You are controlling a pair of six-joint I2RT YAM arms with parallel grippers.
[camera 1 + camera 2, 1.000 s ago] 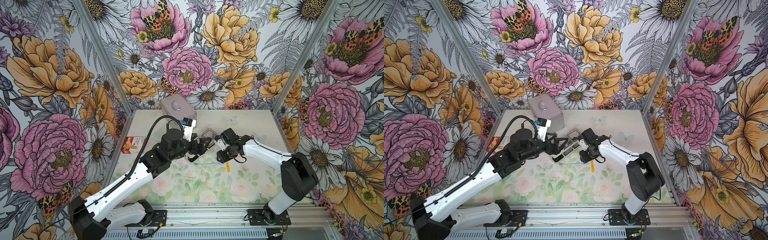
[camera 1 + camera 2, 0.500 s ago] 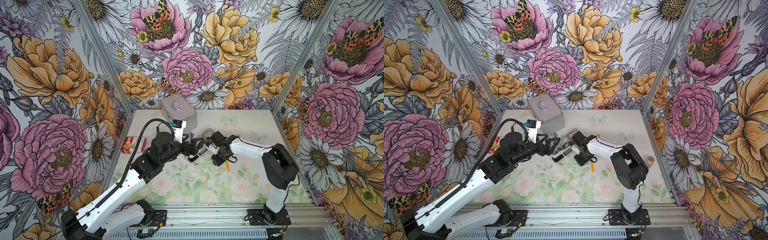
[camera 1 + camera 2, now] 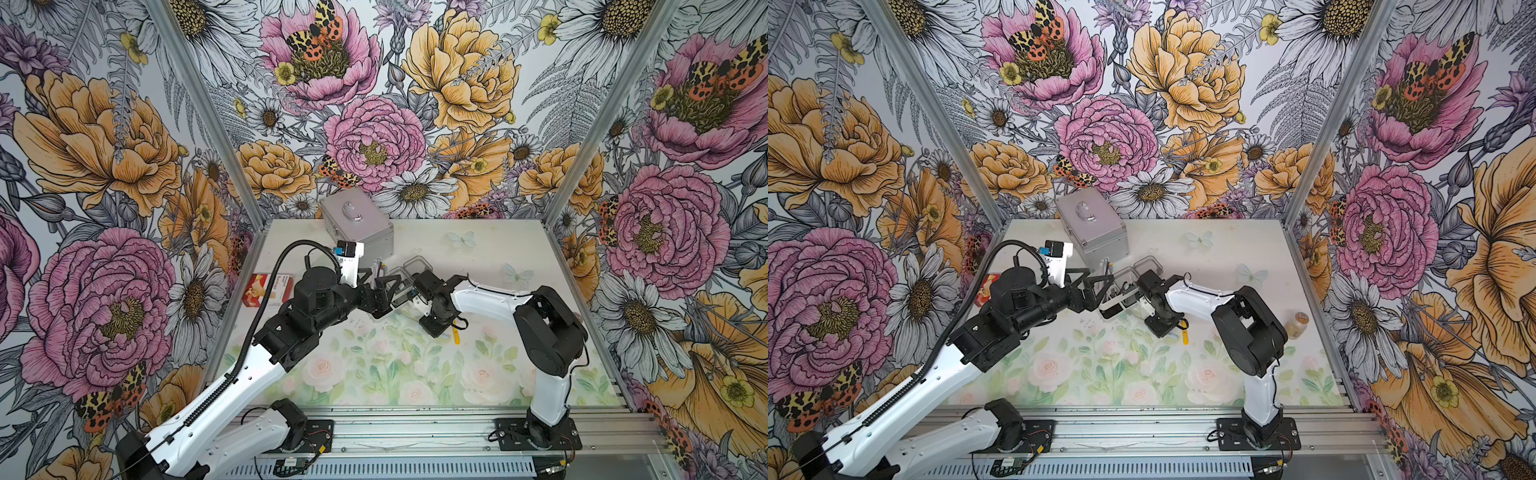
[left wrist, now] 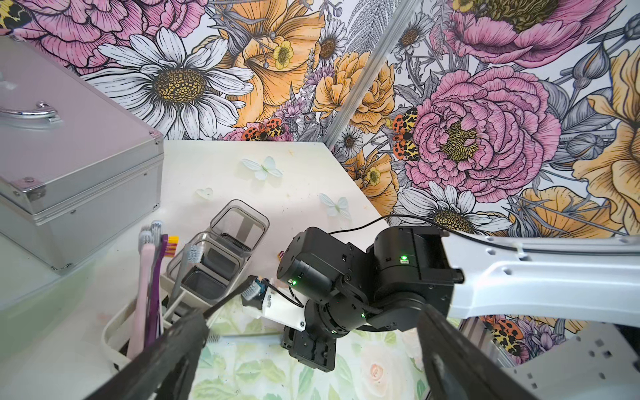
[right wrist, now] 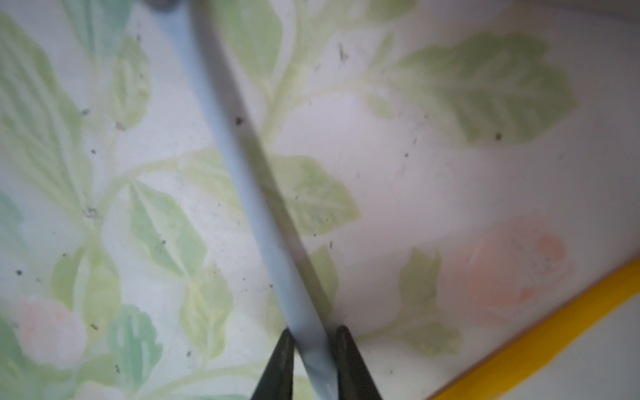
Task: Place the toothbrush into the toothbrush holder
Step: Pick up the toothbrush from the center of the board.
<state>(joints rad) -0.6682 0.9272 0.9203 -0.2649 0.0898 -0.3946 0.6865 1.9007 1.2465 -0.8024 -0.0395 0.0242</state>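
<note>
Toothbrush lies flat near the table centre, my right gripper nipped narrow on its handle, long axis pointing toward the left edge past the toothbrush holder, where my left gripper hangs wide open.

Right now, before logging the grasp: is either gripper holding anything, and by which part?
Right gripper pinches the pale blue toothbrush by its handle; left gripper holds nothing.

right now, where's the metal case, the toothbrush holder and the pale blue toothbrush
silver metal case [image 3: 357, 224], in a top view, lid
toothbrush holder [image 4: 242, 221], left wrist view, end clear cup's wall
pale blue toothbrush [image 5: 258, 221], right wrist view, mid handle
</note>
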